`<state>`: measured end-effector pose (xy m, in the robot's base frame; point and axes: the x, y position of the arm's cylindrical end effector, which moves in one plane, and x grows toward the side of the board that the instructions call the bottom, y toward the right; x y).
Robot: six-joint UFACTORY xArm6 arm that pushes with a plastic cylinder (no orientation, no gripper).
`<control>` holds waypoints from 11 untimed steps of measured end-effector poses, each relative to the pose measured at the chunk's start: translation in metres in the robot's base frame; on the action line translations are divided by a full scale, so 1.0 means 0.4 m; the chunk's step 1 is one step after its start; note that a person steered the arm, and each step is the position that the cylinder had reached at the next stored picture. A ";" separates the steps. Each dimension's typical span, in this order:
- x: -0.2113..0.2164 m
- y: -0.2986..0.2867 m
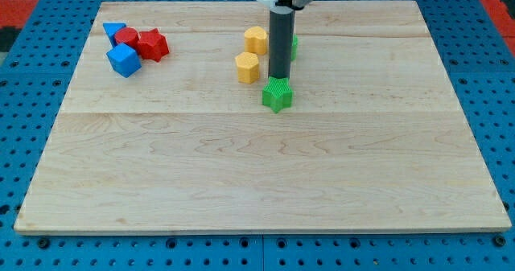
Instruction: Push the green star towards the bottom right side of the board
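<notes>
The green star [277, 95] lies on the wooden board [257, 166], a little above the board's middle. My tip [279, 77] stands just above the star's upper edge, touching or nearly touching it. The dark rod rises from there to the view's top. A second green block [294, 46] shows partly behind the rod to its right; its shape is hidden.
Two yellow blocks sit left of the rod: one [256, 39] higher, one [248, 67] lower. At the board's top left are a blue triangle [113, 31], a red round block [125, 37], a red star [152, 44] and a blue cube [124, 60].
</notes>
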<state>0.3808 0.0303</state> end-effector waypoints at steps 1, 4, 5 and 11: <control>0.003 0.031; 0.087 -0.039; 0.126 -0.020; 0.379 0.000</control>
<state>0.5326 0.0303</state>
